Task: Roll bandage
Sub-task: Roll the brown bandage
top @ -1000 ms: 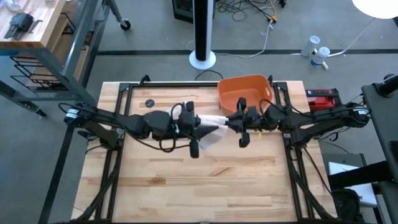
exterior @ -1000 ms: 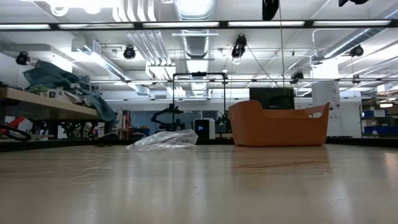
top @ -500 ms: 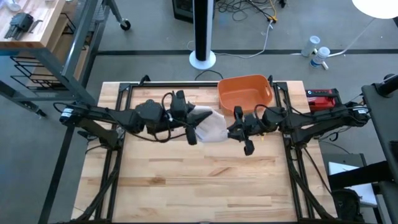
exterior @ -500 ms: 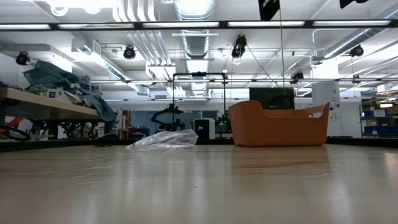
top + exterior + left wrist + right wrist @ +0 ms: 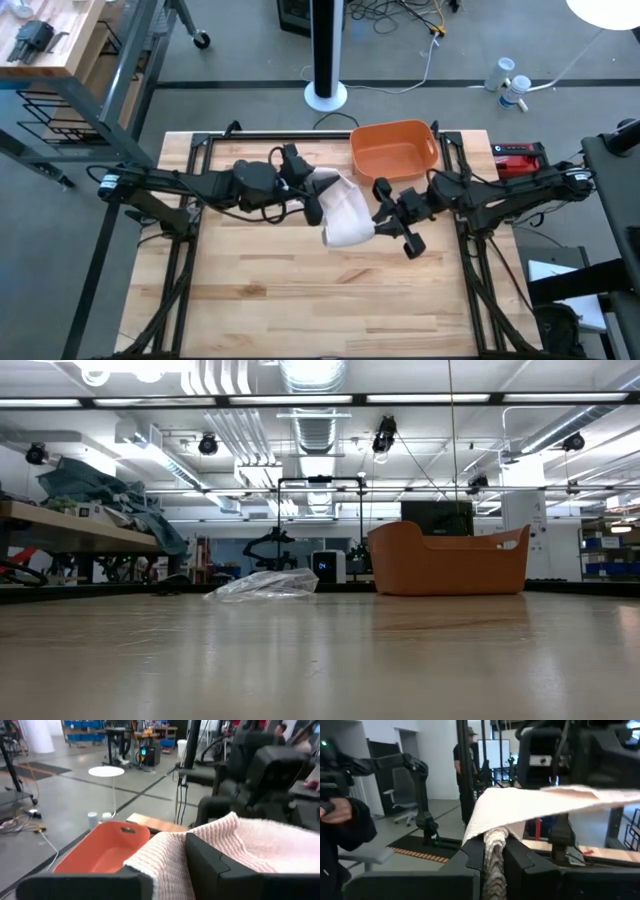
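Note:
The off-white bandage [image 5: 345, 210] hangs in the air between my two grippers, spread as a wide, ribbed cloth sheet; I see no roll end. My left gripper [image 5: 314, 195] is shut on its far left end. My right gripper [image 5: 381, 222] is shut on its near right end. Both are high above the table, out of the low view. The bandage also shows in the left wrist view [image 5: 260, 845] and the right wrist view [image 5: 530, 802]. The orange tub [image 5: 393, 150] stands just beyond them. My left gripper holds the bandage's end [image 5: 165, 857], which drapes over and around one dark finger [image 5: 210, 865]; the fingers hide the place of contact. The fingers point toward the table's right edge. The cloth is lifted clear of the table. My right gripper pinches a bunched, twisted part of the bandage [image 5: 493, 851] between its two fingers. The fingers point toward the table's left edge. From the pinch the cloth fans out wide toward my left gripper, lifted clear of the table.
A crumpled clear plastic wrapper [image 5: 262, 585] lies on the table to the left of the orange tub [image 5: 447, 560]. A red and black device [image 5: 518, 157] sits off the table's right edge. A person [image 5: 340, 830] stands in the room beyond. The near half of the table [image 5: 330, 300] is bare wood.
My right gripper has gone toward the table's near edge and a little right. My left gripper has drawn back toward the far left. The bandage, bunched small between them a second ago, has spread out into a wide sheet hanging between the two.

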### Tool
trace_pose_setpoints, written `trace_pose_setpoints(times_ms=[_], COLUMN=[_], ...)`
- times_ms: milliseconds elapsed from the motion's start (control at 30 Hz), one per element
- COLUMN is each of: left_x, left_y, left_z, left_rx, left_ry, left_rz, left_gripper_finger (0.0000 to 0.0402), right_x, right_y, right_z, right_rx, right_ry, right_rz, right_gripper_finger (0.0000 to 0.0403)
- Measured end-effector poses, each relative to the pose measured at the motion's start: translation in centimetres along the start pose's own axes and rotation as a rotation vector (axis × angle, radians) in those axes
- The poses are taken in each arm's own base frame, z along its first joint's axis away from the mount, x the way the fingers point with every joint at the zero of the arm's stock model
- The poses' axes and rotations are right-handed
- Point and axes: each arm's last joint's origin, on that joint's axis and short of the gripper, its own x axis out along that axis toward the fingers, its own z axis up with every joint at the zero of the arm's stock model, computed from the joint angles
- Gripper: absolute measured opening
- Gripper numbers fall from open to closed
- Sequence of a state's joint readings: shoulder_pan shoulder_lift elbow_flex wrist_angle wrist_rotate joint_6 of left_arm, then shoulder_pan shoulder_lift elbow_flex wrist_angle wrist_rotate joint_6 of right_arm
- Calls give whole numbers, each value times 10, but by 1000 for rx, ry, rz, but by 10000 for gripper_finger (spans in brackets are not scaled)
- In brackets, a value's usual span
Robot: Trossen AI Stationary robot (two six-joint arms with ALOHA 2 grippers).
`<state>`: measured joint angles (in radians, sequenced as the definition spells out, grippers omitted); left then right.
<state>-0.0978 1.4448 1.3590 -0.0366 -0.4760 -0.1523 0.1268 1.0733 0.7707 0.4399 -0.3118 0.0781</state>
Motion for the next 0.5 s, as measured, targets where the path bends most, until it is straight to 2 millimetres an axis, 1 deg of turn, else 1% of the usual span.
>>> trace_pose_setpoints(times_ms=[167,300,400,500], left_x=[0,-1,-1,-1], left_y=[0,0,-2,-2], left_z=[-9,-13,-13,-12], left_rx=[-6,4,2,34], left_ry=[88,124,135,124], left_rz=[-34,-60,-111,-120], left_gripper_finger=[62,64,78,103], right_x=[-1,-5,-10,-17], right_y=[2,5,7,10], right_z=[11,21,28,35], right_rx=[-28,-52,-69,-69], right_ry=[-32,-68,-95,-125], right_rz=[29,38,47,48], right_gripper_finger=[26,26,26,26])
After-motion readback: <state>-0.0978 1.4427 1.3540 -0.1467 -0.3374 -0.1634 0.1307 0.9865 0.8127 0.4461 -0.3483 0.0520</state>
